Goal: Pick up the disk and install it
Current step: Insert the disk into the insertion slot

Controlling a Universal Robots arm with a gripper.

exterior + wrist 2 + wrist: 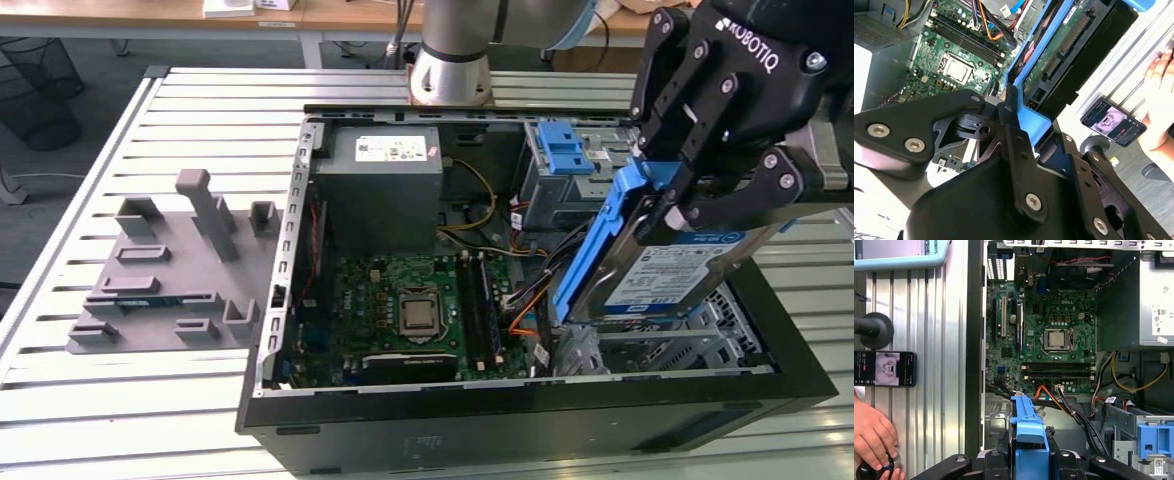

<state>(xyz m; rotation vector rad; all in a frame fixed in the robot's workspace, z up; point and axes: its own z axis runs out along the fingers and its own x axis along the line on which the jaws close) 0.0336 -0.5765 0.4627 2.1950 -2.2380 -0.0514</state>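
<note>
My gripper [705,195] is shut on the disk [667,278], a silver hard drive with a blue-and-white label in a bright blue carrier frame. It hangs tilted on edge above the metal drive bay [674,348] at the exterior view's right of the open computer case [534,428]. In the second wrist view the disk [1064,55] shows its circuit board and connector, with the gripper [1016,122] clamped on the blue frame. In the first wrist view the disk [1029,432] sits between the black fingers [1074,460] over the case interior.
Inside the case lie the motherboard [414,300], a grey power-supply box [380,185], cables and a blue latch with metal cage [567,150]. A grey plastic fixture [174,265] stands on the slatted table. A person's hand [871,435] and a phone [884,368] are beside the case.
</note>
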